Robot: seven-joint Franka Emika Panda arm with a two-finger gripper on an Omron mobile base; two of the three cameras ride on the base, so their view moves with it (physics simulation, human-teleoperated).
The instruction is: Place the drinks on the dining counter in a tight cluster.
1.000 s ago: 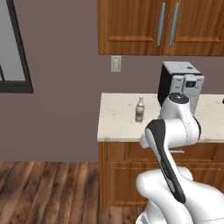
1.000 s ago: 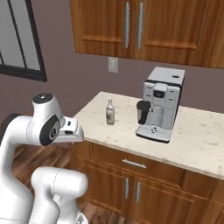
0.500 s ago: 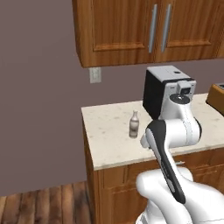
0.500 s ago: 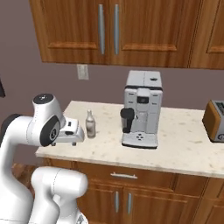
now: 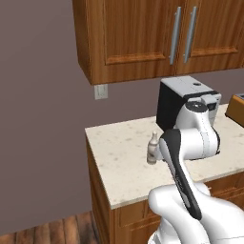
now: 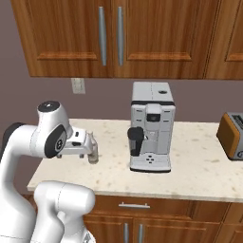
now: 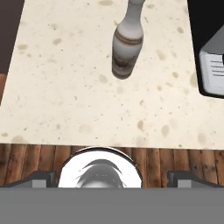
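Observation:
A slim brownish narrow-necked bottle [image 7: 127,43] stands upright on a speckled counter [image 7: 65,87] under wall cabinets; it is one of the drinks. It also shows as the bottle [image 5: 152,148] beside my arm and the bottle [image 6: 93,154] partly behind my hand. My gripper [image 7: 113,179] hangs over the counter's front edge, short of the bottle, open, with nothing between its fingertips [image 7: 41,178]. In the right base view the gripper [image 6: 88,144] is level with the bottle. The dining counter is out of view.
A coffee machine [image 6: 151,126] stands on the counter just right of the bottle, seen also as the coffee machine [image 5: 183,102]. A toaster [image 6: 232,135] sits at the far right. Wooden wall cabinets [image 6: 114,38] hang above. Wooden floor [image 5: 57,231] lies left of the counter's end.
The whole picture has shifted: the base has moved, so the counter, bottle and coffee machine now sit nearer. The gripper stays open.

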